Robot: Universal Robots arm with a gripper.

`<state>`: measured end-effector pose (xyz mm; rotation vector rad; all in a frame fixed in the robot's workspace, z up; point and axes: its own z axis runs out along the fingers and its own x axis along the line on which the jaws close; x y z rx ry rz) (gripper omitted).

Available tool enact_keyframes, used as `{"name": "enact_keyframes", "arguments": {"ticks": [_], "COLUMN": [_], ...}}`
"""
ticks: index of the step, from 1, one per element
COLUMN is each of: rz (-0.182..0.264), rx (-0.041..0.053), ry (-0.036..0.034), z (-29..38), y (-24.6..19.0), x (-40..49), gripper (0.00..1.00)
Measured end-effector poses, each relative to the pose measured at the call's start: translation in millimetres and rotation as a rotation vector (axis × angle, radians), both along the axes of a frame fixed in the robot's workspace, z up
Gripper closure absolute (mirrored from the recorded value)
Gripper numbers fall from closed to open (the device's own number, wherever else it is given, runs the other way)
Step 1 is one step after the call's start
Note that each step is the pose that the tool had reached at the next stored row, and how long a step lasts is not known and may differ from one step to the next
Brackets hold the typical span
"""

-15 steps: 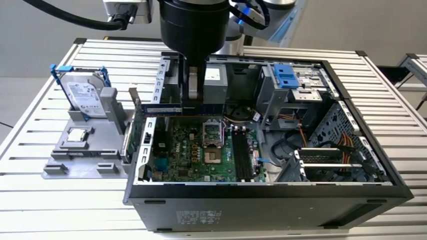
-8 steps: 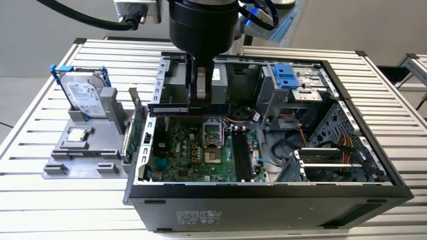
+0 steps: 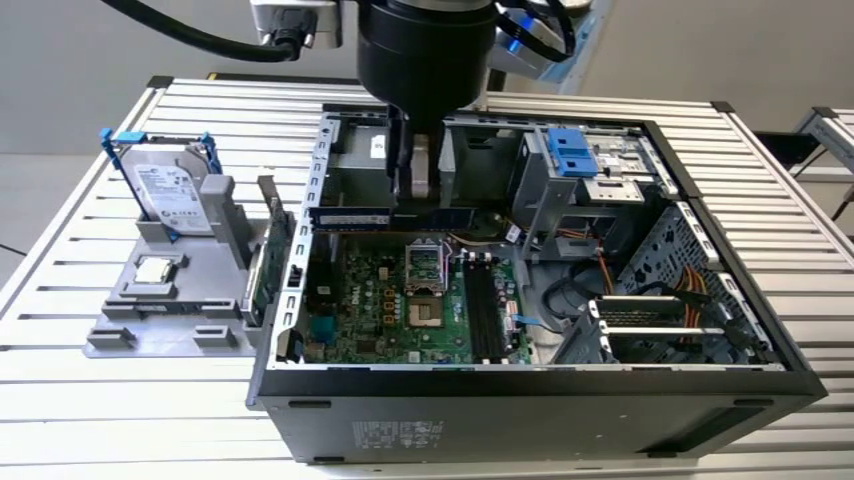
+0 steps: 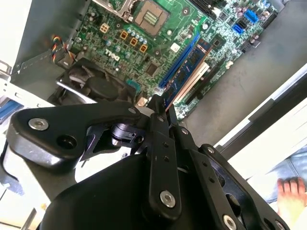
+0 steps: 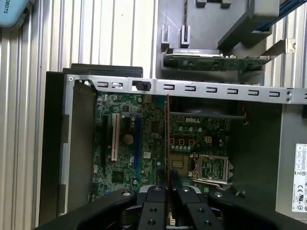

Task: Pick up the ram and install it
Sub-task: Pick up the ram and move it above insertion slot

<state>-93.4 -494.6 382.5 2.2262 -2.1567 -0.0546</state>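
**Status.** The pincer (image 3: 424, 200) is clamped on the ram (image 3: 363, 216), gripping it from above near mid-length. The stick hangs level, touching nothing below it, above the open computer case (image 3: 534, 400), which stands on the slatted surface (image 3: 107, 420). In the exterior view the stick lies across the case near its far edge, over the far edge of the motherboard (image 3: 374, 310). In the first wrist view the ram (image 5: 168, 139) shows edge-on as a thin line running out from the pincer (image 5: 169, 190) over the board. In the second wrist view the ram (image 4: 192, 62) extends from the pincer (image 4: 161, 103) with its dark memory chips visible.

**Step in hand.** Pick-up is judged complete. The work stands at carrying and aligning the stick, which is not yet seated.

**Target.** The black memory slots (image 3: 483, 300) lie toward the motherboard's edge on the exterior view's right, beside the processor socket (image 3: 424, 305). They run from the board's near edge to its far edge, so the held stick lies crosswise to them.

**Requirement.** The next move is judged to call for three things:
- The stick must be turned to lie along a slot.
- It must be centred over that slot with its notch matched.
- It must be pressed straight down with even force.

Whether the slot latches are open cannot be told. A tilted approach could jam the stick or strike the socket.
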Motion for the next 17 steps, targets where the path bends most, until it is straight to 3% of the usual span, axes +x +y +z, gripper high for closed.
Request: {"name": "enact_keyframes", "arguments": {"ticks": [17], "rz": [-0.001], "rx": [0.0001], "ry": [0.0014], "z": [0.0], "y": [0.0], "x": [27.5], "gripper": [1.00]}}
